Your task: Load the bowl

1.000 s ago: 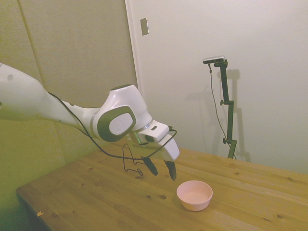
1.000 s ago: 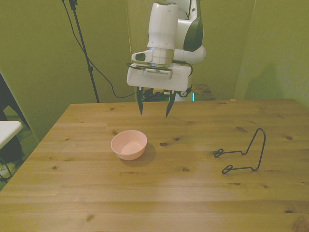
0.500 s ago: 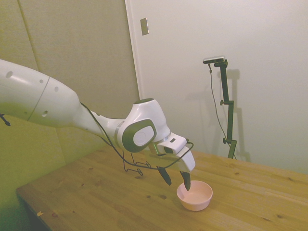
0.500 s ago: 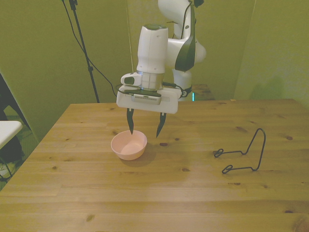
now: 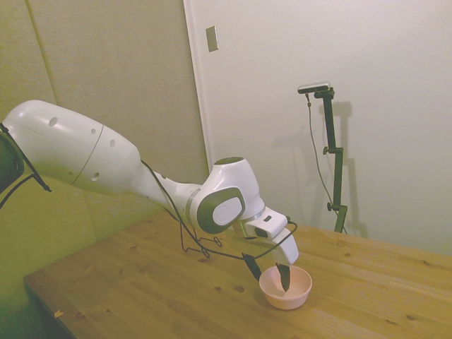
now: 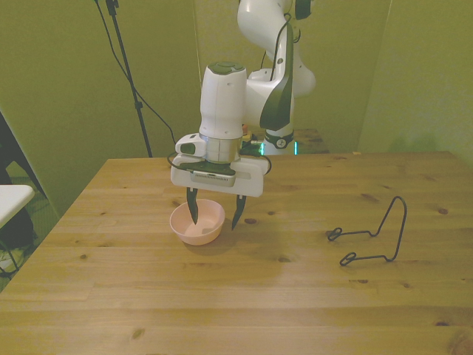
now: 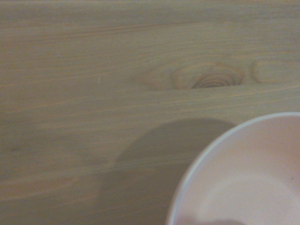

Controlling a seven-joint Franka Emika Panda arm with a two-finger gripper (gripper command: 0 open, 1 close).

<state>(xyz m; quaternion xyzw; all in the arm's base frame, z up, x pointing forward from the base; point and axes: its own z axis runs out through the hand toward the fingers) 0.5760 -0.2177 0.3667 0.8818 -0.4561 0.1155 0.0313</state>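
The small round pale pink plastic bowl [image 6: 197, 222] sits on the wooden surface [image 6: 295, 296], well apart from the thin black wire rack [image 6: 373, 234] that probably should receive it. The claw [image 6: 213, 211] stands spread wide and empty, straddling the bowl's wall (one finger inside, one outside), seemingly placed to pinch the rim.

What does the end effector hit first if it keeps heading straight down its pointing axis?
Likely the bowl: the open end effector straddles its wall, one finger inside, one outside. Table right after.
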